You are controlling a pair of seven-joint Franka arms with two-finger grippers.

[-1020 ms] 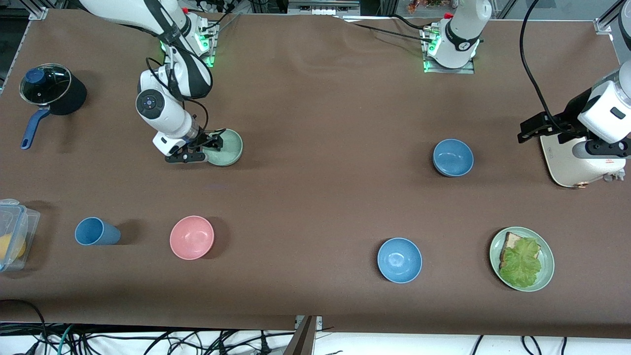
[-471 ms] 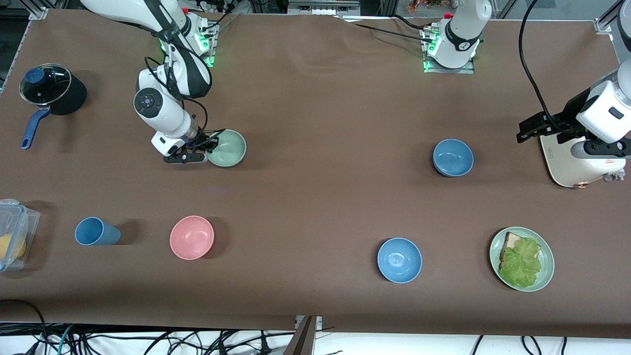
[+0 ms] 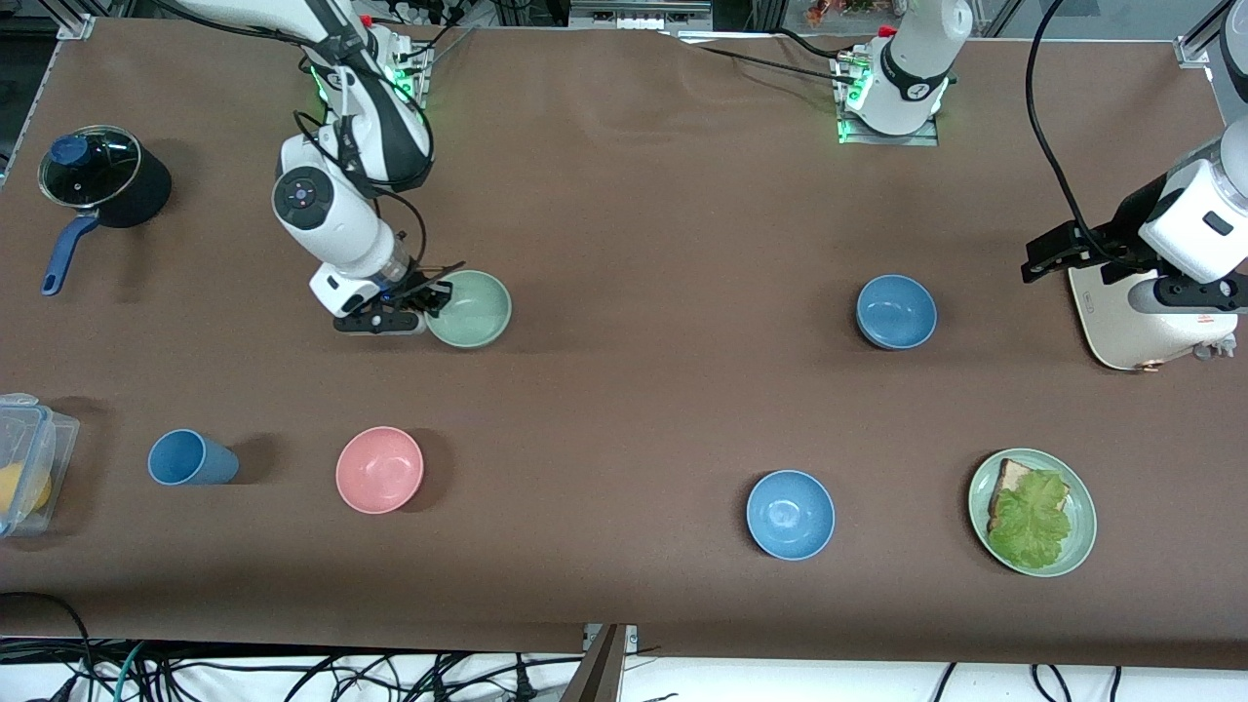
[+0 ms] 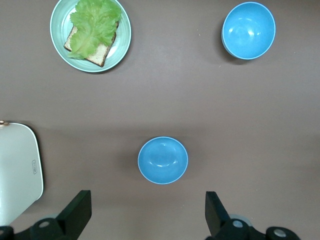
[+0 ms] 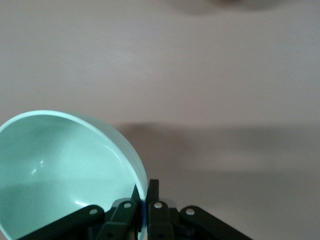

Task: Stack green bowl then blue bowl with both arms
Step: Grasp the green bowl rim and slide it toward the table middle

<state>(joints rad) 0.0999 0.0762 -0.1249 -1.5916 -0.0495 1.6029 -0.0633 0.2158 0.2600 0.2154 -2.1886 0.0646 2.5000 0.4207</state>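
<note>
The green bowl [image 3: 471, 309] is gripped at its rim by my right gripper [image 3: 429, 297], toward the right arm's end of the table. In the right wrist view the fingers [image 5: 158, 192] pinch the rim of the bowl [image 5: 60, 170], which casts a shadow on the cloth and seems slightly lifted. One blue bowl [image 3: 895, 311] sits toward the left arm's end and shows in the left wrist view [image 4: 163, 160]. A second blue bowl [image 3: 790, 514] lies nearer the front camera [image 4: 248, 30]. My left gripper [image 3: 1041, 259] is open and empty [image 4: 145, 215], in the air beside the first blue bowl.
A white appliance [image 3: 1136, 322] stands under the left arm. A green plate [image 3: 1082, 487] with bread and lettuce, a pink bowl [image 3: 379, 469], a blue cup [image 3: 190, 457], a clear container [image 3: 34, 429] and a black lidded pot [image 3: 102, 175] stand around the brown table.
My right gripper has carried the green bowl a little toward the left arm's end of the table. The left arm has barely moved.
</note>
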